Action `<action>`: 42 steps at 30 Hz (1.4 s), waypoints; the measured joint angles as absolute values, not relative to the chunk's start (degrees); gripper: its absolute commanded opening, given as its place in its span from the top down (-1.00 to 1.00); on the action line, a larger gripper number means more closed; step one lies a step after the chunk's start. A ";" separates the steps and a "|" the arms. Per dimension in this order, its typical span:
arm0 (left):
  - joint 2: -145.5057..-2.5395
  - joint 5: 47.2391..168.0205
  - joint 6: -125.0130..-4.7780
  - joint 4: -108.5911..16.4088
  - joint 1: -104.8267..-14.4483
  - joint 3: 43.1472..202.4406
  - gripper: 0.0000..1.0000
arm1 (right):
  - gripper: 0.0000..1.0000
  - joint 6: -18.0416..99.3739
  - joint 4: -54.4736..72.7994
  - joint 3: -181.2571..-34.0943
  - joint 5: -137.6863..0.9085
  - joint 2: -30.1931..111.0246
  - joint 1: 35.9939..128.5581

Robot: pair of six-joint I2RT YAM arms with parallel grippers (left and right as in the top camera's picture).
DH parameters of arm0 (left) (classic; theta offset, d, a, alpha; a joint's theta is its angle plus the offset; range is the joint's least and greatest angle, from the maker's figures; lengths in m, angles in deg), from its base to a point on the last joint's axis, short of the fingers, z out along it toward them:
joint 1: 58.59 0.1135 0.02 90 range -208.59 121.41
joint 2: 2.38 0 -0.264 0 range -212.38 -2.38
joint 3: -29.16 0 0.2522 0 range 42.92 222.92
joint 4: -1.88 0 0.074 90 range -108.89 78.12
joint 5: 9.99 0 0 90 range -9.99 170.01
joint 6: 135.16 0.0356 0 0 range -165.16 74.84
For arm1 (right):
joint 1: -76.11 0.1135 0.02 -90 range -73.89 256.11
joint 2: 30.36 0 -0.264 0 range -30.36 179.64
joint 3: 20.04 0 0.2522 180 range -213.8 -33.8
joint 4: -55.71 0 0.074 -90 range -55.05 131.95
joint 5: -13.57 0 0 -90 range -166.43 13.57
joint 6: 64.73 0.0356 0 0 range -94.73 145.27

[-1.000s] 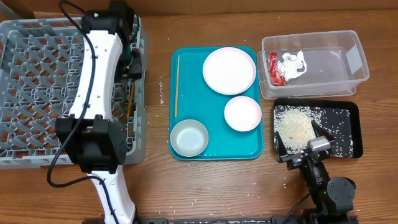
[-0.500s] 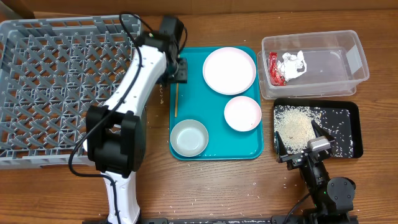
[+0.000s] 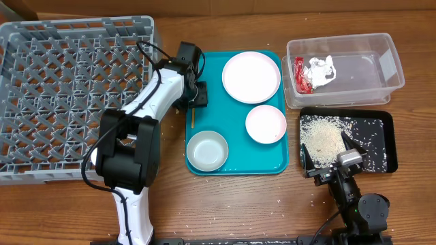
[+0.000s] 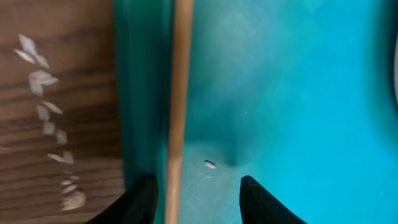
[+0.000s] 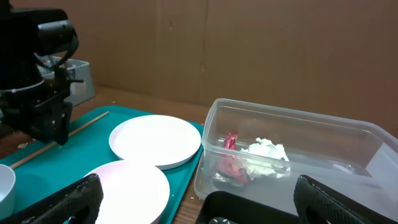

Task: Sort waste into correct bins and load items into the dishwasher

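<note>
One wooden chopstick lies along the left side of the teal tray. My left gripper is open and low over it. In the left wrist view the chopstick runs between the fingers, close to the left one. The tray also holds a large plate, a smaller dish and a bowl. The clear tub holds the red wrapper and tissue. The black tray holds rice. My right gripper is open and empty beside it. I see no second chopstick.
The grey dish rack fills the left side of the table. Loose rice grains lie on the wood left of the teal tray and near the front edge. My left arm reaches across the rack's right wall.
My left arm has swung from the dish rack's right side to the teal tray and come down over the chopstick. The right arm has not moved.
</note>
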State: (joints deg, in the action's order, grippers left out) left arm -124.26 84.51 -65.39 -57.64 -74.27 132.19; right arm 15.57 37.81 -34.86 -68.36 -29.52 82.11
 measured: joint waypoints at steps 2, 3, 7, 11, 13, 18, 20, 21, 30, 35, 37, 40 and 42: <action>-124.26 85.07 -65.78 -56.99 -74.29 131.14 0.20 | -0.99 15.57 37.81 -34.86 -68.38 -29.52 82.11; -124.26 85.34 -65.82 -56.62 -74.38 130.57 0.31 | -0.99 15.53 37.78 -34.86 -68.33 -29.52 82.11; -123.95 85.34 -66.09 -56.46 -74.53 129.44 0.81 | -0.99 15.57 37.78 -34.86 -68.36 -29.52 82.11; -123.89 86.45 -66.17 -56.62 -74.47 129.29 0.91 | -0.99 15.55 37.78 -34.86 -68.36 -29.52 82.11; -123.89 87.50 -66.20 -57.27 -74.47 129.35 0.92 | -0.99 15.53 37.81 -34.86 -68.38 -29.52 82.11; -123.91 89.18 -66.06 -66.82 -74.21 133.33 0.92 | -0.99 15.55 37.81 -34.86 -68.36 -29.52 82.11; -123.91 89.29 -65.74 -72.26 -73.86 138.71 0.92 | -0.99 15.55 37.78 -34.86 -68.36 -29.52 82.11; -123.87 89.14 -65.32 -75.11 -73.59 142.29 0.92 | -0.99 15.57 37.81 -34.86 -68.33 -29.52 82.11; -116.52 72.00 -60.75 -90.21 -69.99 158.86 0.92 | -0.99 15.55 37.78 -34.86 -68.33 -29.52 82.11; -115.80 65.27 -59.70 -91.63 -66.38 158.11 0.92 | -0.99 15.57 37.78 -34.86 -68.33 -29.52 82.11; -116.33 65.01 -59.49 -90.06 -64.52 156.43 0.74 | -1.00 15.55 37.81 -34.86 -68.36 -29.52 82.11; -118.03 66.95 -56.95 -88.59 -62.16 154.07 0.42 | -0.99 15.55 37.78 -34.86 -68.36 -29.52 82.11; -119.10 67.92 -56.49 -89.36 -61.59 153.46 0.38 | -0.99 15.57 37.78 -34.86 -68.38 -29.52 82.11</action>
State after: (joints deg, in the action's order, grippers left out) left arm -119.10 67.92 -56.49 -89.36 -61.59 153.46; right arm 15.57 37.78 -34.86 -68.38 -29.52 82.11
